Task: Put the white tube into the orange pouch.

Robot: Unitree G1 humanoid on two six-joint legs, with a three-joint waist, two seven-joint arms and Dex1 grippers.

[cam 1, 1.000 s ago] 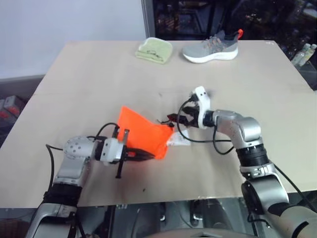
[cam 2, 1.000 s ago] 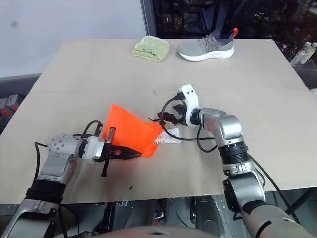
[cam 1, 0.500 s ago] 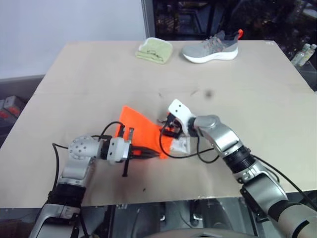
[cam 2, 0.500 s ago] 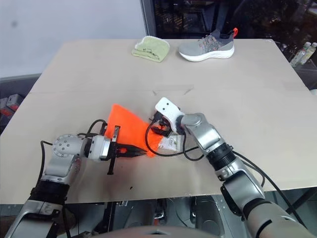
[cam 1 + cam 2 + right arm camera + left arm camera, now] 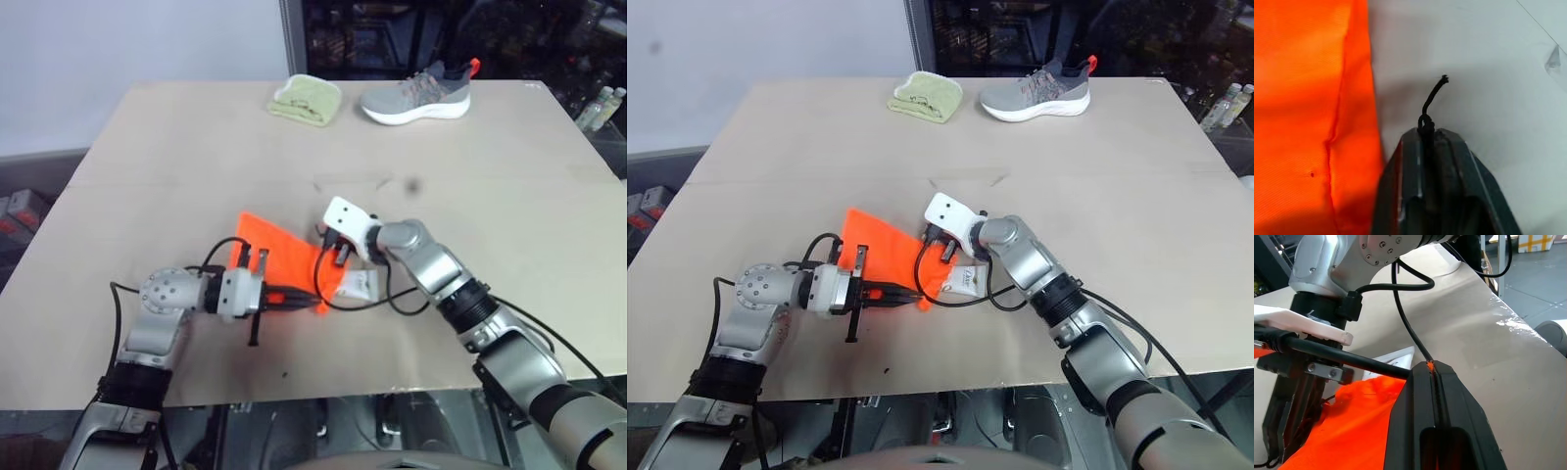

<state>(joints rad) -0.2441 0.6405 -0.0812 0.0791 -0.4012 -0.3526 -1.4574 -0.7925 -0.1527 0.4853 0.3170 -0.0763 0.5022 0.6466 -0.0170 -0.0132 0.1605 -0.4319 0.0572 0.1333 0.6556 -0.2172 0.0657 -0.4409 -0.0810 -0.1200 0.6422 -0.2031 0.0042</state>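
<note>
The orange pouch (image 5: 277, 257) lies on the table, one side lifted between my two grippers. My left gripper (image 5: 308, 299) is shut on the pouch's near edge; in the left wrist view its closed fingers (image 5: 1433, 396) pinch orange fabric. At the pouch's right edge, my right gripper (image 5: 329, 257) is shut on the thin dark drawstring (image 5: 1431, 100), whose knotted end sticks out past the fingertips. The white tube (image 5: 358, 284) lies partly inside the pouch, its end sticking out of the right side, under my right wrist and its cable.
A pale green folded cloth (image 5: 306, 100) and a grey shoe (image 5: 416, 98) sit at the table's far edge. Bottles (image 5: 600, 106) stand beyond the table's right edge. Black cables loop from both wrists beside the pouch.
My right gripper swung left and down to the pouch's right edge, rolled over, and went from open to shut on the drawstring. The left gripper kept its hold and place.
</note>
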